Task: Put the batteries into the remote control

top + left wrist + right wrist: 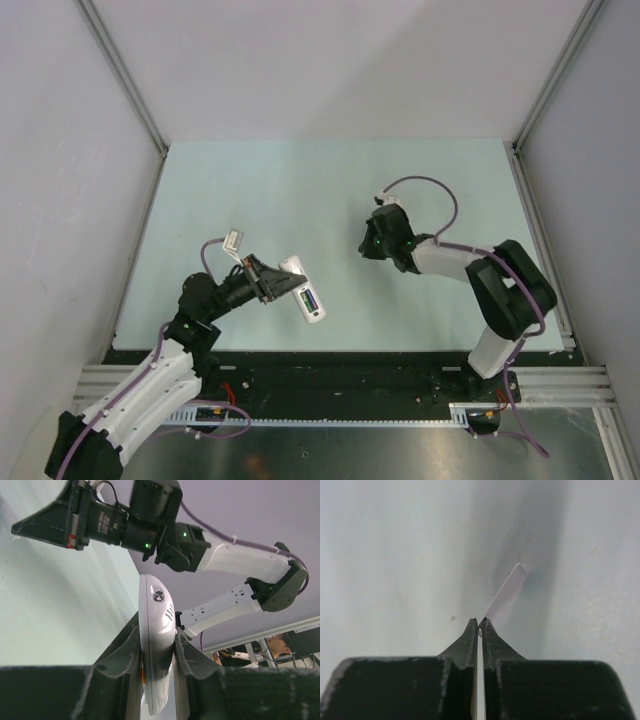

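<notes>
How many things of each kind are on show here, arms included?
Robot arms: 2, with left gripper and right gripper
Remote control: 1
Thin white strip: 1
Batteries in the remote: too small to count
Total: 4 countable

White remote control [303,290], back up — batteries [310,299] inside

Robot lab — aluminium-framed test enclosure [130,90]
</notes>
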Controlling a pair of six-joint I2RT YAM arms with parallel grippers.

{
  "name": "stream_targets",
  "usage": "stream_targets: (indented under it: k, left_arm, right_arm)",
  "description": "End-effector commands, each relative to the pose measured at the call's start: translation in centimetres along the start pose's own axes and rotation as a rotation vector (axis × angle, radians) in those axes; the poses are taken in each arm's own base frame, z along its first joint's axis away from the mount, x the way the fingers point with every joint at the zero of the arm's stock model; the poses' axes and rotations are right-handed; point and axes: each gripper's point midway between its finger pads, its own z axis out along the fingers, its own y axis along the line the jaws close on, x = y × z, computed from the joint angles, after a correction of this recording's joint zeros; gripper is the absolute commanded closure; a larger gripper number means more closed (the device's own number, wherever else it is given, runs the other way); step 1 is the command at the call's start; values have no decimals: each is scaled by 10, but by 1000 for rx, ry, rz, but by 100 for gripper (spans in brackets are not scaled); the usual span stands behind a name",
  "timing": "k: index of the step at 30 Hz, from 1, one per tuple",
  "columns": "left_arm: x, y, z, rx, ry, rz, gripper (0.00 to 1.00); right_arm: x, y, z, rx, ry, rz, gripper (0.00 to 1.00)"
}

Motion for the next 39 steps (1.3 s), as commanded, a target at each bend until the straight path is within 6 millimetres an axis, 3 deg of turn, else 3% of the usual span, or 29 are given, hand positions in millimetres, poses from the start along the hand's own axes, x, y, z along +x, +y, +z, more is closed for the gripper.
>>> stream_targets:
  k: [1, 2, 3, 5, 6, 10, 13, 18, 23, 31, 39]
  left_arm:
    - [-9, -13, -1, 41, -33, 29, 100]
    - [-9, -14, -1, 43, -34, 27, 100]
    - [-9, -14, -2, 43, -37, 27, 100]
    - [-9, -15, -3, 48, -39, 28, 100]
    - [-9, -16, -3, 50, -41, 28, 100]
    - [-10, -18, -4, 56, -46, 28, 100]
    - [-9, -18, -5, 58, -50, 24, 100]
    - [-10, -18, -6, 59, -57, 21, 100]
    - [-10, -16, -6, 55, -58, 19, 100]
    - [-10, -16, -5, 54, -59, 19, 100]
    - [-10, -14, -5, 50, -59, 16, 100]
  right_arm:
    - [-33, 61, -40, -486, -103, 145, 100]
    - [-17, 55, -40, -511, -57, 222, 100]
    - [-34, 55, -46, -583, -115, 255, 100]
    - [-12, 56, -51, -676, -26, 331, 100]
    - [-21, 60, -57, -739, -67, 329, 100]
    - [-6, 62, -68, -857, -22, 395, 100]
    - [7, 57, -66, -886, 8, 422, 100]
    - [32, 35, -50, -764, 70, 410, 96]
    - [43, 17, -45, -638, 85, 349, 90]
    - [52, -5, -39, -540, 115, 354, 76]
    - [50, -13, -39, -503, 109, 359, 62]
